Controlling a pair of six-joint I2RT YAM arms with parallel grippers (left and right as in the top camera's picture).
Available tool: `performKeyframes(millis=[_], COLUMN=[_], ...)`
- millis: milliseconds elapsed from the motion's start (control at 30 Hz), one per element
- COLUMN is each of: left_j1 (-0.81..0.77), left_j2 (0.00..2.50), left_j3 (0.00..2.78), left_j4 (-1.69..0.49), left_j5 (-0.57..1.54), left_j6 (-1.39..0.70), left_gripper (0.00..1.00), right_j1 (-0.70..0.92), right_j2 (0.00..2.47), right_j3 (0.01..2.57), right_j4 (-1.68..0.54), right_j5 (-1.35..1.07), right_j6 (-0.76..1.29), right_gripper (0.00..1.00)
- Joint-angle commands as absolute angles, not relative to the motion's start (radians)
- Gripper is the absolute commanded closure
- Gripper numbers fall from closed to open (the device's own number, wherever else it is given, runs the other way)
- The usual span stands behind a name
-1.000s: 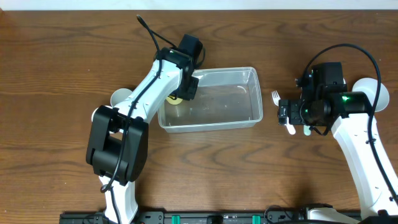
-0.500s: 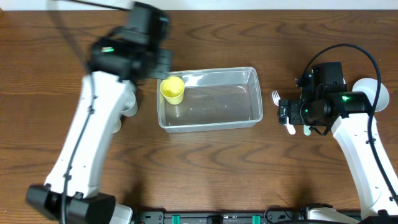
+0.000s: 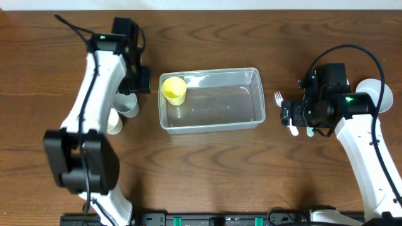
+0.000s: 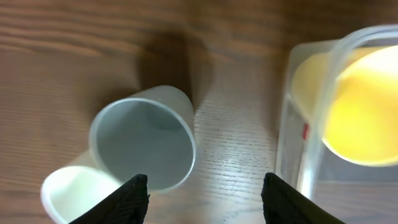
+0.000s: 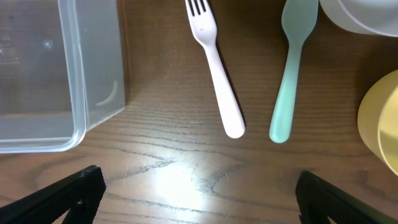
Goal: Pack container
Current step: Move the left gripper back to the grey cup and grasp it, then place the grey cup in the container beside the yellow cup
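The clear plastic container (image 3: 245,119) sits mid-table with a yellow cup (image 3: 174,90) in its left end; both also show in the left wrist view, the container (image 4: 311,143) and the cup (image 4: 364,109). My left gripper (image 3: 139,80) is open and empty, left of the container, above a grey cup (image 4: 142,144) lying beside a white cup (image 4: 74,194). My right gripper (image 3: 287,115) is open and empty over bare wood, near a white fork (image 5: 215,68) and a mint spoon (image 5: 290,74). The container's corner shows in the right wrist view (image 5: 93,118).
A white bowl (image 3: 383,94) stands at the far right, partly under the right arm; its rim shows in the right wrist view (image 5: 360,18), with a yellow bowl edge (image 5: 382,124) below it. The grey cup (image 3: 129,103) and white cup (image 3: 114,120) lie left of the container.
My left arm let go of the yellow cup inside the container, lifted out and swung left to above the cups. The right arm has not moved.
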State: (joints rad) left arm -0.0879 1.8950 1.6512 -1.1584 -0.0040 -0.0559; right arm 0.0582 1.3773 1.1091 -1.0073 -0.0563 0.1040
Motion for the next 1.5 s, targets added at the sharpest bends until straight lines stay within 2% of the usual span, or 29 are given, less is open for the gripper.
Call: performKeyframes(millis=[0,267,433,633,867,1033,1267,1467], left_j1=[-0.085,-0.085,-0.085,-0.085,-0.086,-0.111,-0.294,-0.472], left_j2=[1.972,2.106,2.108,2.107,2.063,1.923,1.697,1.695], left_j3=[1.640,1.640,1.640,1.645,1.716,1.820,1.873,1.822], left_j4=[-1.162,-1.162,-1.162,-1.162,-1.190,-1.258,-1.291,-1.348], left_j5=[0.004,0.004,0.004,0.003,0.003,0.004,0.012,0.011], left_j6=[-0.068,-0.068,-0.065,-0.064,-0.065,-0.065,-0.089,-0.091], left_gripper=[0.41,0.44,0.71,0.94,0.94,0.94,0.94,0.94], right_j1=[0.052,0.052,0.052,0.052,0.052,0.052,0.051,0.052], right_j2=[1.379,1.379,1.379,1.379,1.379,1.379,1.379,1.379], right_j3=[1.124,1.124,1.124,1.124,1.124,1.124,1.124,1.124], right_j4=[-1.013,-1.025,-1.025,-1.025,-1.025,-1.023,-1.018,-1.014], right_j5=[-0.057,-0.056,-0.056,-0.056,-0.056,-0.056,-0.056,-0.057], right_j6=[0.115,0.115,0.115,0.115,0.115,0.115,0.115,0.115], right_gripper=[0.01,0.01,0.01,0.01,0.01,0.01,0.01,0.01])
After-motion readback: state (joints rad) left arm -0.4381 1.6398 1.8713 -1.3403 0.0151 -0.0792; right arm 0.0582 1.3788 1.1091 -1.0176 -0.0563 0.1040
